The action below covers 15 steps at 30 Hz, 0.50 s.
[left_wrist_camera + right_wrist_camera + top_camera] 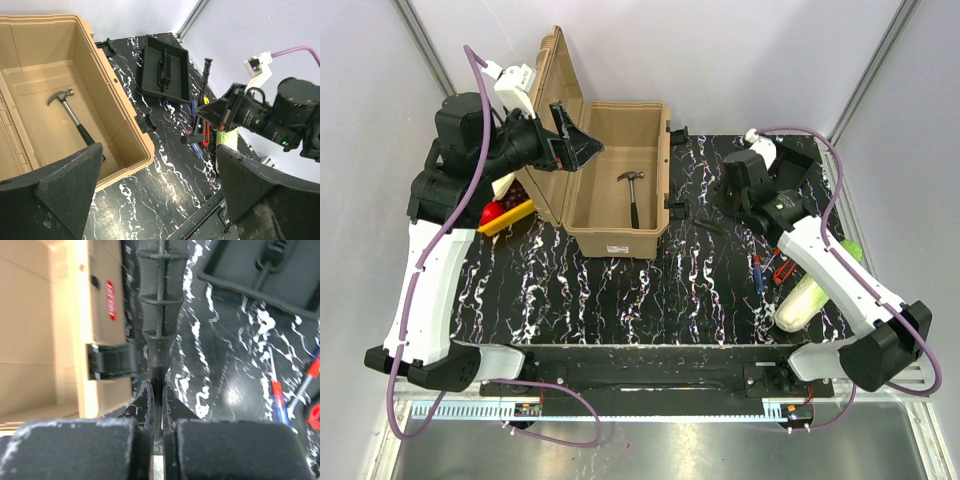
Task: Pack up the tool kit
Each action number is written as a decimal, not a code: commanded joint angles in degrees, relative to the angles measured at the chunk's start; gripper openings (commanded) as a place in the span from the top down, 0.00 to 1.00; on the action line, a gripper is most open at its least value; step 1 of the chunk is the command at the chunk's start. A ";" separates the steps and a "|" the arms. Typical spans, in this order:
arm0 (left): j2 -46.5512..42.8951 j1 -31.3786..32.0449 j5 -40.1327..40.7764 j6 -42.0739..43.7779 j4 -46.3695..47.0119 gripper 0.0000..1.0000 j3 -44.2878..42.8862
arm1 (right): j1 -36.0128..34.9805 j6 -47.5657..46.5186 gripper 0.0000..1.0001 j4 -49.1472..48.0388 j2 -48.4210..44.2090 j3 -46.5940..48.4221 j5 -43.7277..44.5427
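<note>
The right gripper (156, 390) has its jaws drawn almost together on the end of a ribbed black tool (159, 305), which runs away from the fingers toward the top of the right wrist view. The tool's kind cannot be told, nor whether it is clear of the marbled mat (225, 365). At the left of that view is the toolbox (102, 270), its outer wall carrying a red-white label (110, 300) and a black latch (112, 362). A corner of the black inner tray (260, 275) shows at upper right and screwdrivers (275, 395) at lower right. The left gripper (582, 145), jaws wide apart and empty, hangs by the raised lid (550, 110).

The step in hand appears to be carrying the tool into the box. It is best raised above the wall and latch, then lowered beside the hammer (633, 195), well apart from the left gripper.

The toolbox is tan plastic, open, with a deep plain interior. It stands at upper centre of the top view.
</note>
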State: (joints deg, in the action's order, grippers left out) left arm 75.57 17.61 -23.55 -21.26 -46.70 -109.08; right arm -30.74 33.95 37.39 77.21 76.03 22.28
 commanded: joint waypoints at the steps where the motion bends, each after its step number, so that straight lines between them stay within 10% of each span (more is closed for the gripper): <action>1: -1.57 0.32 1.14 0.51 1.87 0.01 -1.40 | -0.37 -4.59 1.00 -10.21 1.71 6.75 -6.36; 15: -1.39 0.32 3.42 2.18 -0.14 0.01 -3.59 | -10.82 -6.09 1.00 -16.64 33.95 33.82 -8.40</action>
State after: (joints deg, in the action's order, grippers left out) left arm 75.42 17.61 -23.00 -20.93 -47.22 -109.60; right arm -39.59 28.51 23.20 104.25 104.71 13.63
